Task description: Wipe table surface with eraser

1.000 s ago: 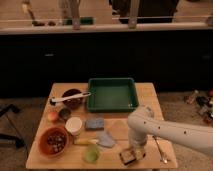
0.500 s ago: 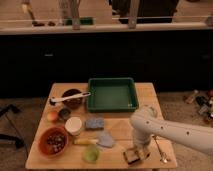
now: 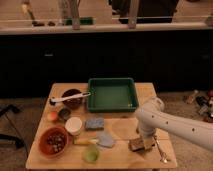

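Note:
The table surface (image 3: 120, 127) is a light wooden top of pale planks. The eraser (image 3: 140, 145) is a small tan block with a dark face. It lies on the table near the front right, under my gripper (image 3: 142, 142). The white arm (image 3: 170, 122) reaches in from the right and bends down onto the eraser. The gripper seems to hold the eraser against the wood.
A green tray (image 3: 112, 93) stands at the back middle. A dark bowl with a white-handled tool (image 3: 70, 97), a white cup (image 3: 74, 125), a red bowl (image 3: 53, 141), a blue sponge (image 3: 93, 123), a blue-grey spatula (image 3: 105, 139), a green cup (image 3: 91, 153) and a metal utensil (image 3: 161, 151) lie around.
The gripper and the eraser have shifted slightly on the front right of the table. Nothing else has moved.

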Robot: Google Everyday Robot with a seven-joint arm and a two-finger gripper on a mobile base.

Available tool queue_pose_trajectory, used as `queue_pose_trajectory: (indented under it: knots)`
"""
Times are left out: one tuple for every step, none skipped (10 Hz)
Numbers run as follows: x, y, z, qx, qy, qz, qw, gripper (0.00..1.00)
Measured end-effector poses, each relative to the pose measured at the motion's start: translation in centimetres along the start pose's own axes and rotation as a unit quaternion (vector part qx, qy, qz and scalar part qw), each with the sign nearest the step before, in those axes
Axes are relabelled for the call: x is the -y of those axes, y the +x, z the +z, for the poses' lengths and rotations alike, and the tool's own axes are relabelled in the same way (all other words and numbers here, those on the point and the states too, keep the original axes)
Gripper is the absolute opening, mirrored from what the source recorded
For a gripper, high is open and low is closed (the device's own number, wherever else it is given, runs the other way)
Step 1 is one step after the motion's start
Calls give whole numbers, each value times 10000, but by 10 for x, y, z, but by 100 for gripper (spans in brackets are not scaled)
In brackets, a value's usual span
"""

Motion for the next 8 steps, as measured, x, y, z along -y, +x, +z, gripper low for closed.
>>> queue_pose_trajectory:
  knots:
    - [9, -2, -4, -30, 94, 29, 9999, 4]
    - [11, -5, -6, -46, 136, 27, 9999, 4]
    - [15, -18, -8, -16, 169, -67, 9998, 4]
    - [19, -36, -11, 56, 223, -232, 9995, 4]
    - [17, -47, -14, 121, 225, -367, 9990, 4]
    - [15, -53, -16, 163, 226, -464, 9985, 4]
    - [3, -65, -21, 303, 197, -754, 9965, 4]
    - [-7, -70, -23, 380, 157, -900, 9951, 4]
